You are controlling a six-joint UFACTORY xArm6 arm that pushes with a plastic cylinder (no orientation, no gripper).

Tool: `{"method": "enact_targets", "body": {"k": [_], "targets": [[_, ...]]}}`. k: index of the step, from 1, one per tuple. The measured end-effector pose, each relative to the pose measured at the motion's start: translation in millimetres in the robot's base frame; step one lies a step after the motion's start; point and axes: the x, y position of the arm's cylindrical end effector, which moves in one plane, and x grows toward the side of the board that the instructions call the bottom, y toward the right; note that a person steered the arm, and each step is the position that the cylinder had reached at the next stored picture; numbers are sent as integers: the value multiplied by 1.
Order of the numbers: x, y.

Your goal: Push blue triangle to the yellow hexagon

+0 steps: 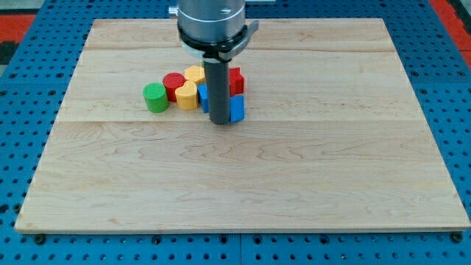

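My tip (219, 121) stands at the front of a tight cluster of blocks in the upper middle of the wooden board (243, 177). A blue block (237, 107) shows just right of the rod, and another blue piece (202, 96) peeks out on its left; I cannot tell which is the triangle. A yellow hexagon (194, 73) sits behind, partly hidden by the rod. A second yellow block (187, 96) lies in front of it, touching the left blue piece.
A red cylinder (174, 84) and a green cylinder (155, 97) sit to the view's left of the cluster. A red block (235, 79) sits behind the right blue block. The board rests on a blue pegboard (29, 88).
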Motion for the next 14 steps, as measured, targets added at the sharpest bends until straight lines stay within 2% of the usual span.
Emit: {"method": "enact_targets", "body": {"k": [1,2,3,4,5,7,9,11,12,13,14], "targets": [[-4,19],[20,25],[25,39],[-22,63],[-47,78],[-53,42],[1,22],[46,-27],[65,-29],[57,-111],[27,-144]]}}
